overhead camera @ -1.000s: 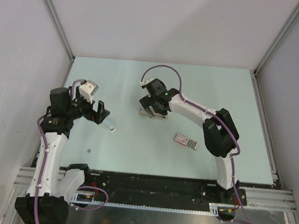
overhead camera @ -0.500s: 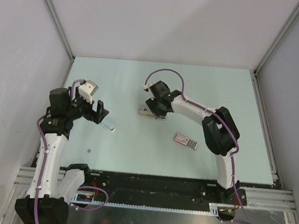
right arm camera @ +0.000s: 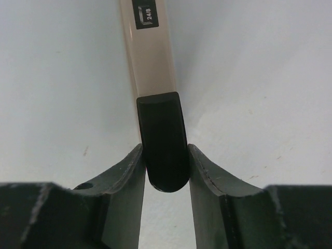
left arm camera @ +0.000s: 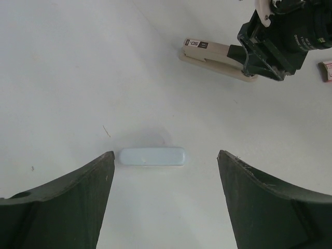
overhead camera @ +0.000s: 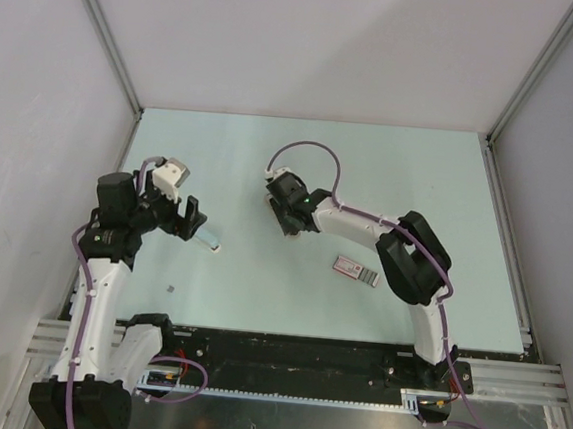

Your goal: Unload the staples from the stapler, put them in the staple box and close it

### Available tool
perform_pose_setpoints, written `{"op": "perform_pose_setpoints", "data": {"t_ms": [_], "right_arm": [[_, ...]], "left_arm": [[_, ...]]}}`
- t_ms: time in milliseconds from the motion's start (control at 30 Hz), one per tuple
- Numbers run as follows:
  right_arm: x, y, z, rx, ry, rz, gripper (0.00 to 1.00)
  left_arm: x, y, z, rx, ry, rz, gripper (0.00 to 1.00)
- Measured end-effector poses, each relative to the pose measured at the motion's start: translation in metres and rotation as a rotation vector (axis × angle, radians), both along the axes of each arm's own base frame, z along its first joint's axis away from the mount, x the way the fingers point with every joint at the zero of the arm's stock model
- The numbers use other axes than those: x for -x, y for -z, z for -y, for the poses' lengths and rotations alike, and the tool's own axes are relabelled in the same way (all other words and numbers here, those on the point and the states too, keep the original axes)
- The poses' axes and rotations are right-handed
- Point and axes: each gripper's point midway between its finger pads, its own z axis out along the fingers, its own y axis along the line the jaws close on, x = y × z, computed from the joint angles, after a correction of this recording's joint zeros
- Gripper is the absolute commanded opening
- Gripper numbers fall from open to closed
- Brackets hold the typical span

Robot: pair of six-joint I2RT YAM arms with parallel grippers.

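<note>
The stapler is a beige bar with a black rear end, lying flat on the pale table. In the right wrist view my right gripper is shut on that black end, with both fingers pressed against its sides. From above, the right gripper covers most of the stapler. The left wrist view shows the stapler far off at the upper right. My left gripper stands open well above the table, holding nothing. Grey strips of staples show in the open red and white box.
A pale blue capsule-shaped piece lies on the table between the left fingertips, nearer the left one. A flat pinkish-red and white box lies to the right of the stapler. A tiny dark speck sits near the left arm.
The right gripper swung toward the left and closed its wide-open jaws onto the stapler's black end. The left jaws narrowed slightly; that arm barely shifted.
</note>
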Motion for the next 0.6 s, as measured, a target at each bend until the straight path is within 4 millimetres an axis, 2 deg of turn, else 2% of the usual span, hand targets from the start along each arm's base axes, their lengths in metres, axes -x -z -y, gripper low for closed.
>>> {"op": "perform_pose_setpoints", "data": {"t_ms": [100,200,233,333,433,500,600], "right_arm": [[0.010,0.000,-0.010,-0.016,0.019,-0.001,0.43],[0.023,0.002,-0.015,-0.024,0.038,-0.032,0.37],[0.027,0.003,-0.016,-0.026,0.045,-0.043,0.38],[0.032,0.000,-0.018,-0.047,0.080,-0.075,0.59],[0.033,-0.004,-0.022,-0.087,0.121,-0.110,0.89],[0.033,-0.007,-0.022,-0.105,0.145,-0.125,0.97],[0.032,-0.012,-0.022,-0.111,0.165,-0.133,0.99]], "left_arm": [[0.001,0.002,-0.001,-0.010,-0.001,0.002,0.86],[0.002,0.003,-0.001,-0.017,0.001,0.005,0.86],[0.002,0.004,-0.002,-0.019,0.000,0.005,0.87],[0.003,0.004,-0.002,-0.020,0.000,0.008,0.88],[0.003,0.004,-0.001,-0.019,0.001,0.007,0.88],[0.003,0.005,-0.001,-0.018,0.002,0.003,0.89],[0.002,0.007,-0.001,-0.018,0.002,-0.005,0.93]]}}
